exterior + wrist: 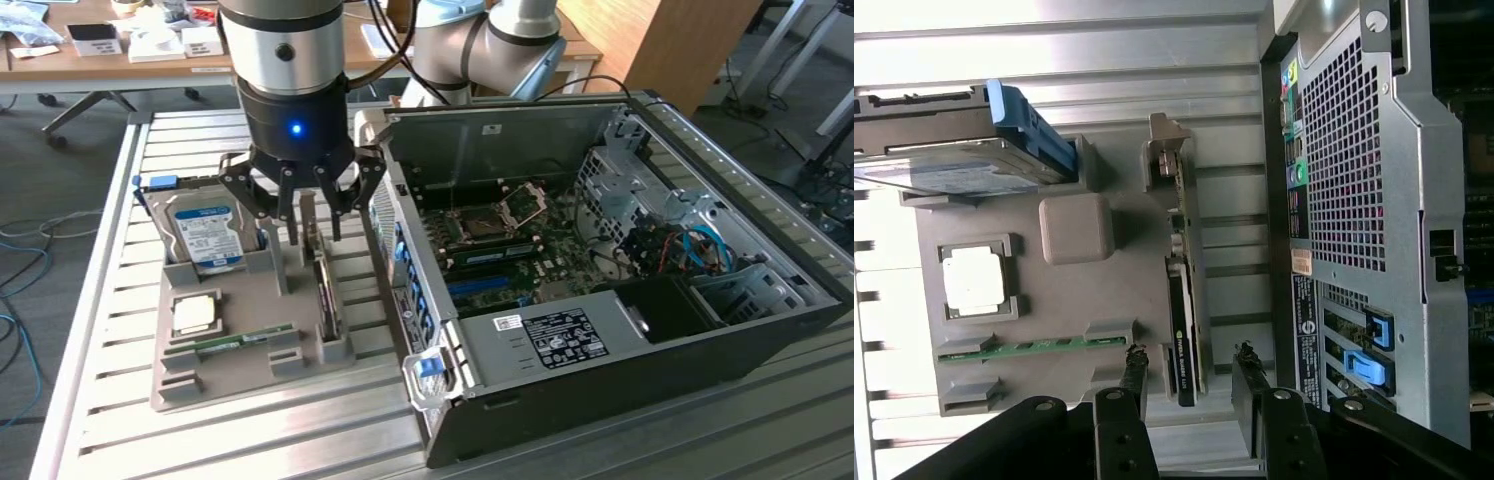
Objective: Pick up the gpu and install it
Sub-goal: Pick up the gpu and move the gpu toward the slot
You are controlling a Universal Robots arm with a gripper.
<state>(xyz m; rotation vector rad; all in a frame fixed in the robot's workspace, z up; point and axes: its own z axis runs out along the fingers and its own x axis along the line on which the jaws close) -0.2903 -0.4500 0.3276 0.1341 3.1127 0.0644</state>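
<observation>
The gpu (324, 292) stands on its long edge in a slot of the grey holder tray (238, 385), a thin dark card with a green board. In the wrist view the gpu (1182, 305) runs lengthwise, its silver end bracket at the far end from the fingers. My gripper (310, 236) hangs just above the card's near end and is open. Its two black fingers (1135, 378) straddle the card's end without touching it, as the gripper (1191, 372) shows from the wrist.
An open computer case (747, 300) lies on the exterior view's right, motherboard (534, 250) exposed. Its perforated rear panel (1354, 180) is close beside the tray. The tray also holds a hard drive (207, 235), a CPU (196, 315) and a RAM stick (234, 343).
</observation>
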